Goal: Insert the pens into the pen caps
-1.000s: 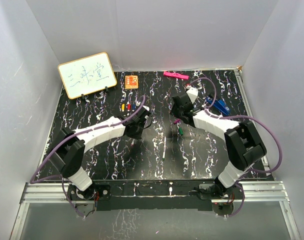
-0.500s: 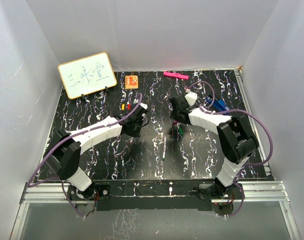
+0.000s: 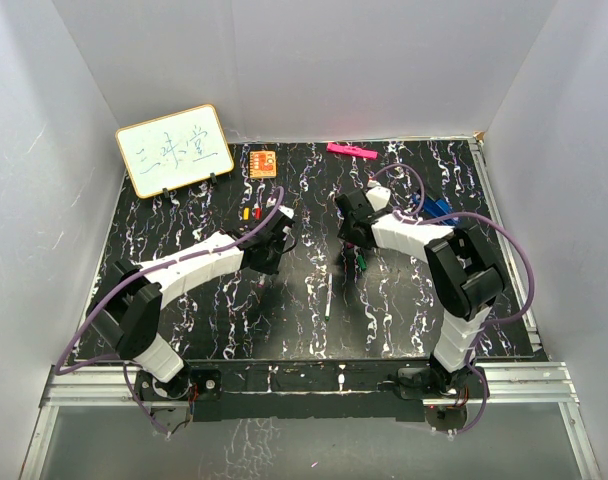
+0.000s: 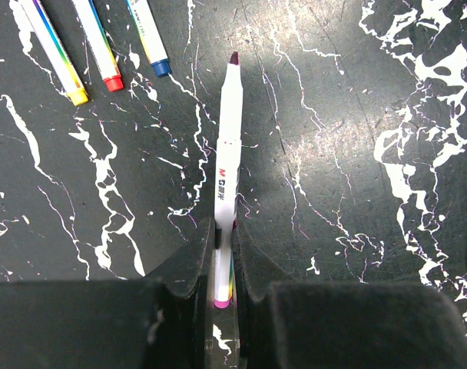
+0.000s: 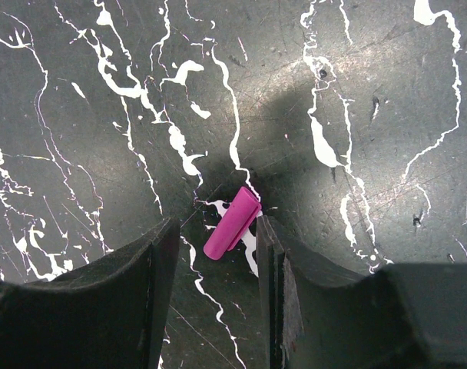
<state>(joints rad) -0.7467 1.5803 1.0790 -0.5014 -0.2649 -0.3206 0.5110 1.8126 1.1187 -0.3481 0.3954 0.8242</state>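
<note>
pen (purple-tipped) in left pincer; right pincer straddles magenta cap

Black counter, veined in white, enclosed by plain white walls: back wall at its far edge, left wall and right wall along its sides. A wood-framed whiteboard bearing handwritten characters stands at the counter's far left corner. An aluminium rail runs along the counter's near edge. Lighting is even and diffuse, with soft shadows.
</note>
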